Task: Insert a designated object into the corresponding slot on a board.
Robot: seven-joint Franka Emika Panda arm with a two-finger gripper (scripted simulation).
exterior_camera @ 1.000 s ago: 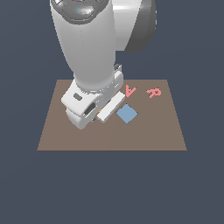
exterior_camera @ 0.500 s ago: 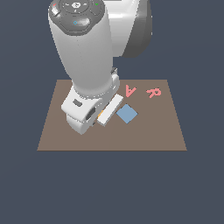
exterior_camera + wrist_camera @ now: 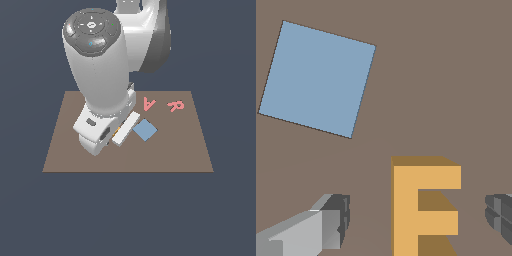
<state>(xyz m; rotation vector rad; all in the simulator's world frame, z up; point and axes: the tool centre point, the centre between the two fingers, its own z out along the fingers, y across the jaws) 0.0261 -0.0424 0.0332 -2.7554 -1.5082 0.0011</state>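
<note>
The orange E block (image 3: 423,210) lies flat on the brown board (image 3: 456,75). My gripper (image 3: 417,217) is open and low over it, with one finger (image 3: 331,222) on each side of the E and a gap to each. In the exterior view the arm's hand (image 3: 102,132) covers the E except for a sliver of orange (image 3: 118,132). The board (image 3: 65,150) shows around it. The E-shaped slot is not visible in either view.
A blue diamond tile (image 3: 145,130) lies on the board just to the exterior view's right of the hand; it also shows in the wrist view (image 3: 316,77). Pink letters A (image 3: 149,104) and R (image 3: 176,106) lie farther back on the right.
The arm has come down a little toward the board over the same spot. The letters and the blue tile have not moved.
</note>
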